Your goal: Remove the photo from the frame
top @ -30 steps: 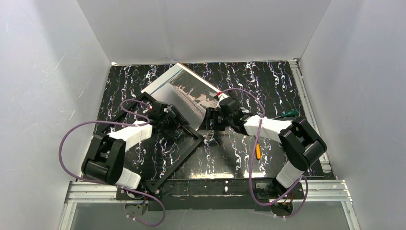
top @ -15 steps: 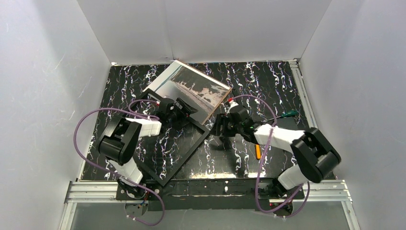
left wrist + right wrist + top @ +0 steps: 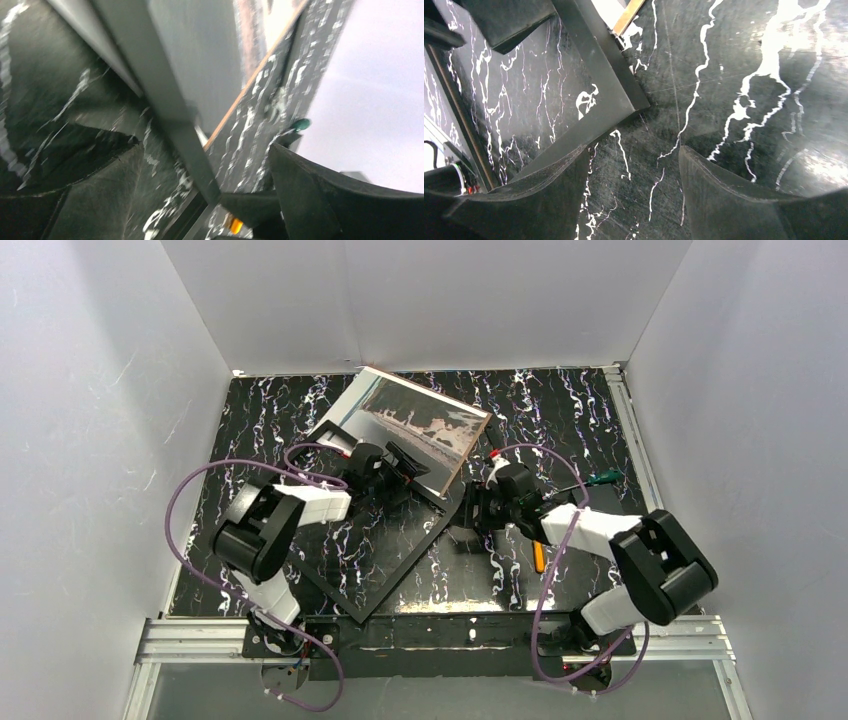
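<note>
Right tool [image 3: 633, 150] hangs with its fingers wide apart, holding nothing, over the marbled bench [image 3: 734, 75]. One corner of the black frame [image 3: 596, 55] lies just beside its left finger. Left tool [image 3: 404, 466] sits at the frame's far border, where the photo [image 3: 415, 420] meets it. Its wrist view is blurred, so I cannot tell whether it grips. The photo's near edge is partly hidden behind that tool. Count: two tools, one frame, one photo, one orange item [image 3: 538, 556], one green-tipped item [image 3: 604, 478].
</note>
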